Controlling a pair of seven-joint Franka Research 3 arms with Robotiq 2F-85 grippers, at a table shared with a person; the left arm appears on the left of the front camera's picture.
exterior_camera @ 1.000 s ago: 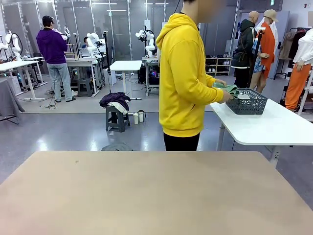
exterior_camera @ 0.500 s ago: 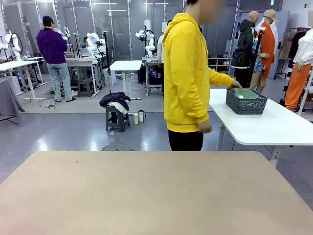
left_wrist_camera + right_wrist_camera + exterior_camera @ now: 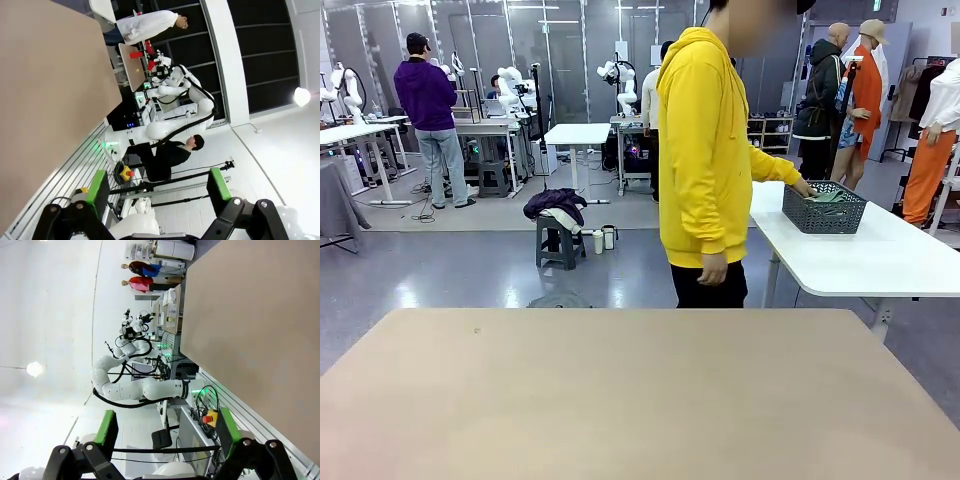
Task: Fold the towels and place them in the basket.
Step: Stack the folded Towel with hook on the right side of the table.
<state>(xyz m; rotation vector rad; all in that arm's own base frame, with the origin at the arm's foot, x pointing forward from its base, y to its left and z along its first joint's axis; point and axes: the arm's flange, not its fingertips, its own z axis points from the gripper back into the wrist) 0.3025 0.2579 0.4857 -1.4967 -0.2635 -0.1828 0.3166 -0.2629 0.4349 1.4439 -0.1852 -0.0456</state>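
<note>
While far from tools (image 3: 157, 192), towels (image 3: 827, 196) in basket (image 3: 823, 214).

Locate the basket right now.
Front view, far right: the basket sits on the white table behind the tan one, with the person's hand at its near-left rim and green towels inside.

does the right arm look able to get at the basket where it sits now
Probably not. The basket sits on a separate white table beyond the robot's own table, with floor between them, and the person's hand is on it.
</note>
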